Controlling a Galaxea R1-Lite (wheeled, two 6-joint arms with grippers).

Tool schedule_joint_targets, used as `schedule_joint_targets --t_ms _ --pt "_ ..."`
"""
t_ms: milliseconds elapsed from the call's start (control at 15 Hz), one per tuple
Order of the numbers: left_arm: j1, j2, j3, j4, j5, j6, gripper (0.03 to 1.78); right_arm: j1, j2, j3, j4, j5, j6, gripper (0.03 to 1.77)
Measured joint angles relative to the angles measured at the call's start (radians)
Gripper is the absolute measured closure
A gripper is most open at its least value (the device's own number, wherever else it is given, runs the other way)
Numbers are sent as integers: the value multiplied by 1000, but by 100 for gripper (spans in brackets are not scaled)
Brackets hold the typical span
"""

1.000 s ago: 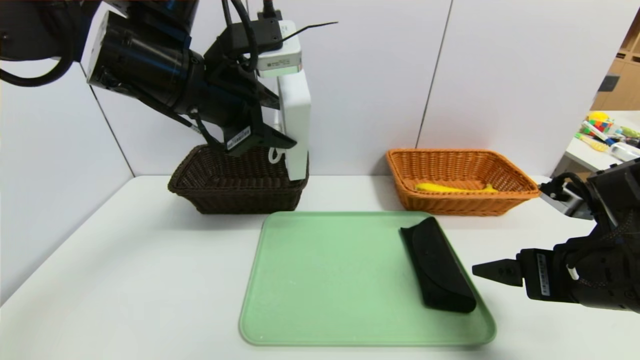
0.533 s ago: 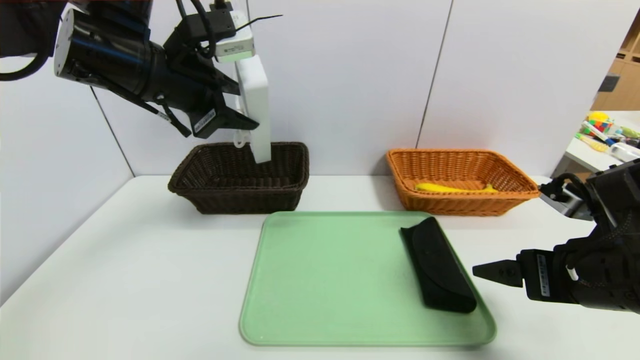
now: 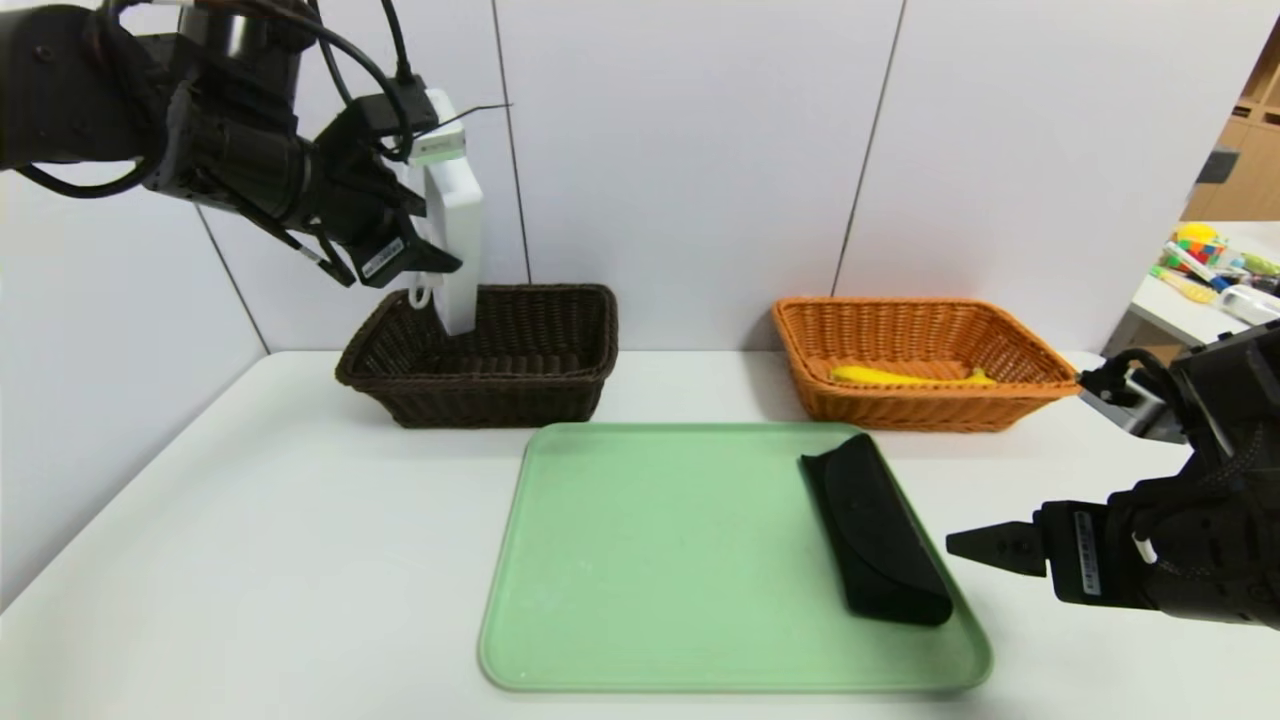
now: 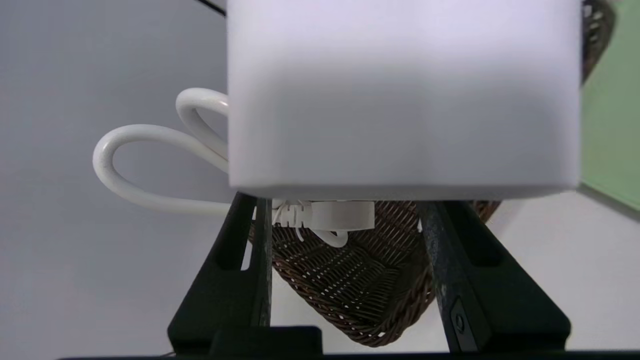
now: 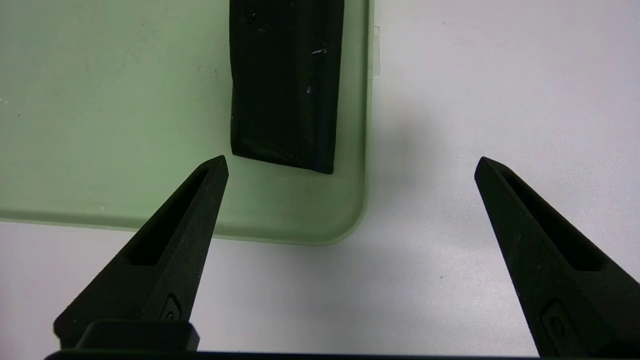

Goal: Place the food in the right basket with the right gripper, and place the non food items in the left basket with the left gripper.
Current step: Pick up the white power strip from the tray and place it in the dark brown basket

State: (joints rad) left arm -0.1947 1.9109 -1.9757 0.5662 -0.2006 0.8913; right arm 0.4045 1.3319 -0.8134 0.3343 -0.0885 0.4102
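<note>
Nearest me: right pincer (image 3: 975, 547) hangs parked just beyond the near right corner of the green tray (image 3: 650, 560), fingers spread wide and holding nothing.
On the tray: black case (image 3: 880, 535) lies along the tray's right edge, the one item not yet sorted; I judge it non-food, so it belongs to the left side.
Right of the tray's far edge: orange basket (image 3: 1010, 345) sits on the white surface (image 3: 250, 560) with a banana (image 3: 905, 377) inside, so the food part looks done.
Left of the tray's far edge: dark basket (image 3: 560, 390) is my drop target.
Above the dark basket: left pincer (image 3: 425, 240) clamps a white power strip (image 3: 452, 250), its lower end hanging over the basket's left half, short cable (image 4: 150, 165) looping out behind.
Step in hand: I am carrying the power strip in for release.
Next move: I would lower it a little past the rim, then part the fingers.
Room: basket's far rim stands near the wall panels (image 3: 700, 150), so I have little clearance behind; open air toward the tray for backing out.
Watch: cable loop may snag the wicker rim.
</note>
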Motion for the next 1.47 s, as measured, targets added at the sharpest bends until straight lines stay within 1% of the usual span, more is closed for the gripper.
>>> schedule_joint_targets --t_ms 133,467,667,800,1133,1333,1467 --pt "10 29 0 -7 38 -2 94 0 0 -1 0 0 0 10" --pt "-7 77 0 -7 176 5 94 0 3 -5 0 0 0 9" --pt "-27 106 0 -25 223 5 94 0 3 -6 0 0 0 9" --pt "-38 126 0 -40 265 6 94 0 2 -6 -1 0 0 9" --pt "-50 166 0 -51 274 3 94 0 0 -3 0 0 0 9" --pt "-52 176 0 -59 275 0 69 0 0 -3 0 0 0 9" --pt "-50 181 0 -59 285 1 56 0 0 -3 0 0 0 9"
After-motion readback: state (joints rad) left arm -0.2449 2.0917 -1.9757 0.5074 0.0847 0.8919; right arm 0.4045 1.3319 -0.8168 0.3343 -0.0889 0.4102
